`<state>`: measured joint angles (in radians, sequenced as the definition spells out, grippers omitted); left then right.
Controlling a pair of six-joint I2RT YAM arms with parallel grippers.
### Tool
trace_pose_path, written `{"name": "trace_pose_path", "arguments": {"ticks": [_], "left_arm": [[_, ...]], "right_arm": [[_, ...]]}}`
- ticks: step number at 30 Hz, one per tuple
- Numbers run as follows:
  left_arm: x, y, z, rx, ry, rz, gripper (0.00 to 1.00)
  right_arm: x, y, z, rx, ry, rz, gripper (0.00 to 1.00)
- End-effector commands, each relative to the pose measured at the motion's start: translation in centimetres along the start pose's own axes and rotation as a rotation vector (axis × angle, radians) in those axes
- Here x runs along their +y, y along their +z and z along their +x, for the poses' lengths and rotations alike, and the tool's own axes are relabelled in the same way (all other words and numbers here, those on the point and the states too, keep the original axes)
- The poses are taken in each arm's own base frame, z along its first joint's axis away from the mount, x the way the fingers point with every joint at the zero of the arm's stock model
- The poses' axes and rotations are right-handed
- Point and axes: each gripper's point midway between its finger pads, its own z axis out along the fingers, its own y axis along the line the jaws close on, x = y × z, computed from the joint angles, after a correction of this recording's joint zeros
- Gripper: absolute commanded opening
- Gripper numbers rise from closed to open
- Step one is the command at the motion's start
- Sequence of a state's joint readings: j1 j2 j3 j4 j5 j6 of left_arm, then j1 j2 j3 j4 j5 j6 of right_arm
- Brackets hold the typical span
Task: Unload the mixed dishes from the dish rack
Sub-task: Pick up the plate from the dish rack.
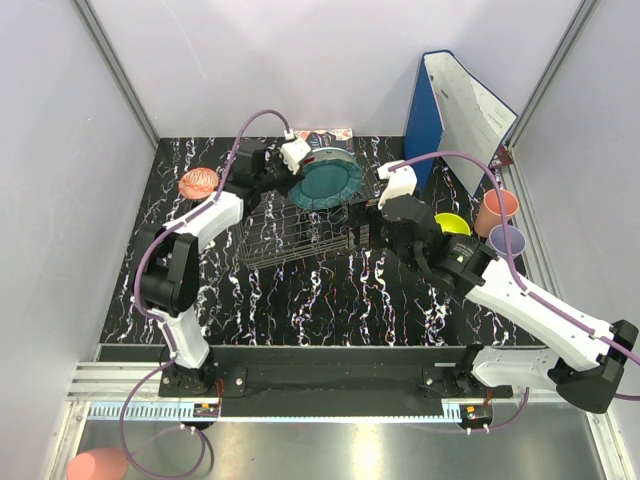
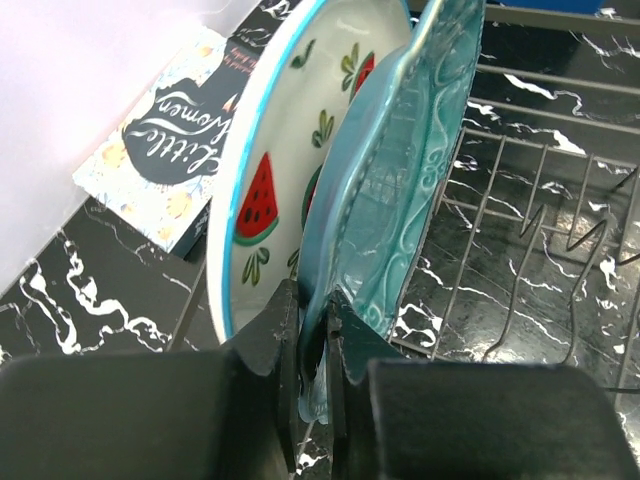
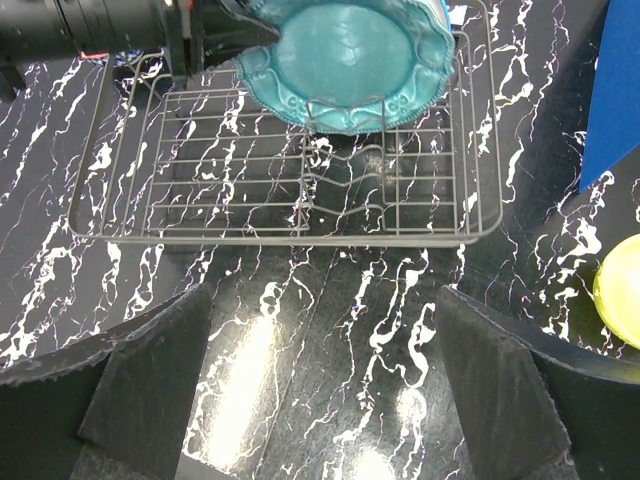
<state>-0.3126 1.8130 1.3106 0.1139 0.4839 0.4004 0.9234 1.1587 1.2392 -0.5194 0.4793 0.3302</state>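
The step in hand is pulling out the teal scalloped plate [image 1: 326, 182], which stands on edge at the 1 o'clock corner of the dish rack [image 1: 285, 248]. The left hand [image 2: 315, 330] is clenched on its rim. The white plate with red watermelon marks [image 2: 285, 140] stands just behind it. The right hand [image 3: 320, 370] hangs released over the tabletop [image 3: 330, 300] at the rack's 3 o'clock side. The next move, I judge, calls for a straight lift clear of the wires without dragging the neighbouring plate.

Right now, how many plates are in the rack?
2. The teal plate stands on edge at the far end of the rack, its rim pinched by the left gripper. The watermelon plate stands right behind it. I see no other hidden there.
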Motion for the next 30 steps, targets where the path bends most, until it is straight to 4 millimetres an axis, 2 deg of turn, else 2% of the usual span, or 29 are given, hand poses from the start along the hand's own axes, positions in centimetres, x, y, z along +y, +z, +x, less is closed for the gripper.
{"name": "trace_pose_path", "arguments": {"ticks": [1,7,11,15,22,30], "left_arm": [[-0.3,-2.3,-9.9,-0.256,0.208,-0.050,0.00],[0.3,-2.7,-10.9,-0.273,0.282,-0.136,0.00],[1.6,-3.4,-11.6,-0.294,0.299,-0.227,0.00],[2.8,-4.4,-13.4,-0.338,0.314,-0.303,0.00],[4.5,-6.5,-18.1,-0.435,0.297,-0.397,0.00],[4.0,-9.1,-21.5,-0.502,0.292,-0.402,0.00]], "right_arm": [[0.2,-0.2,-1.0,-0.040,0.032,-0.009,1.00],[0.2,-0.1,-0.7,-0.035,0.034,-0.009,1.00],[0.1,-0.2,-0.9,-0.039,0.035,-0.008,1.00],[0.0,-0.2,-1.1,-0.045,0.039,-0.005,1.00],[0.2,-0.4,-2.1,-0.064,0.033,-0.011,1.00],[0.1,-1.4,-3.7,-0.106,0.036,-0.014,1.00]]}}
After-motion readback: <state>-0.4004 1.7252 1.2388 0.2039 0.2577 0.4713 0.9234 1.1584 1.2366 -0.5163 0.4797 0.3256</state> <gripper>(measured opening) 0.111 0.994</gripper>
